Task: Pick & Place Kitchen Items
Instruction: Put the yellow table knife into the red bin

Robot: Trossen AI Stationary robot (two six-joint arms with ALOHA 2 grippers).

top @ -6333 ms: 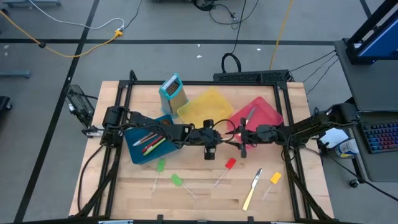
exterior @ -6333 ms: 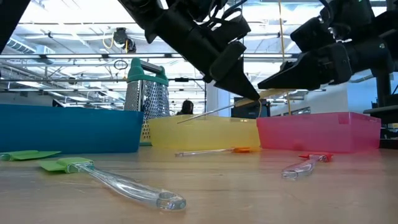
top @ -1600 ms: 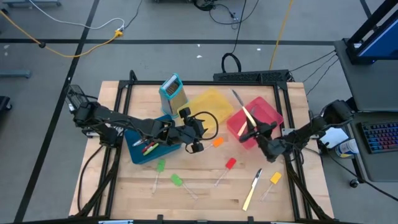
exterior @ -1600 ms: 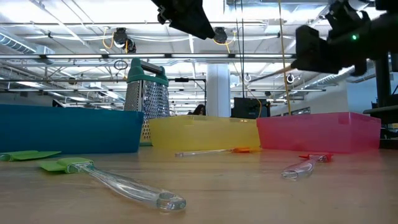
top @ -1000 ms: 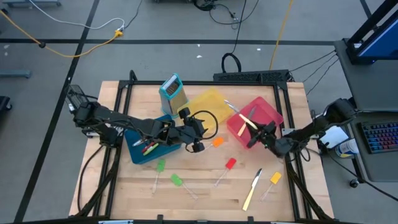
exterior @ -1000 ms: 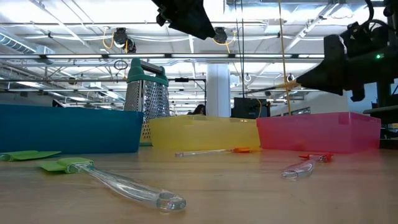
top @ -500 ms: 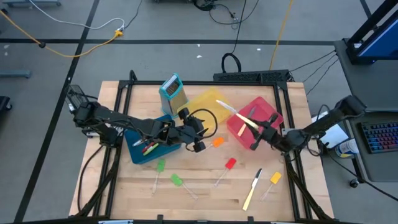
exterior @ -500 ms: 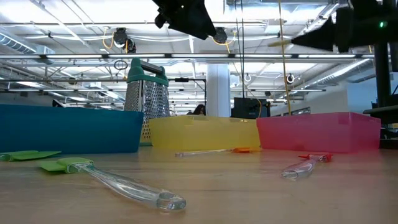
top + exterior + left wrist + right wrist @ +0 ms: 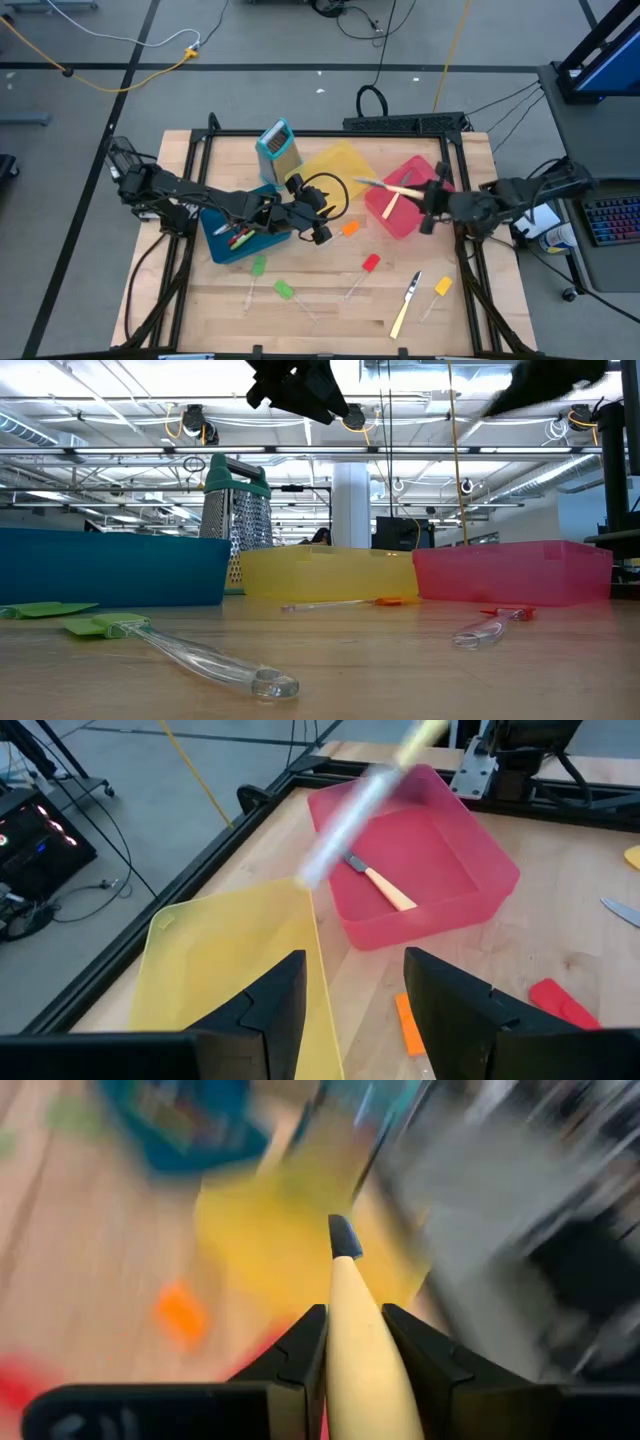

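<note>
My right gripper [image 9: 425,194] is shut on a cream-handled knife [image 9: 385,186], high over the red bin [image 9: 396,222]. The blade reaches toward the yellow bin [image 9: 325,168]. Another cream-handled knife [image 9: 381,886] lies on the red bin's floor. My left gripper [image 9: 322,230] hangs open with nothing between its fingers, between the blue bin [image 9: 222,244] and the yellow bin, above an orange-headed spatula [image 9: 349,228]. Red, green and yellow spatulas and a third knife [image 9: 407,301] lie flat on the wooden table. My right gripper pinches the knife's cream handle [image 9: 355,1325] between its two fingers. The fingers come level from the table's right and lie along the knife, so the blade [image 9: 343,1236] sticks out ahead of them toward the table's left. The knife is lifted clear, roughly level, above the red bin.
The teal-framed grater [image 9: 277,145] stands upright behind the blue bin, which holds several utensils. Green spatulas [image 9: 258,267] [image 9: 284,290], a red one [image 9: 368,265] and a yellow one [image 9: 441,287] are scattered over the near half of the table.
My right gripper has risen and gone toward the table's right and far edge, turning as it went. The knife in its hold has swung from slanting toward the far left to lying nearly level, blade toward the left.
</note>
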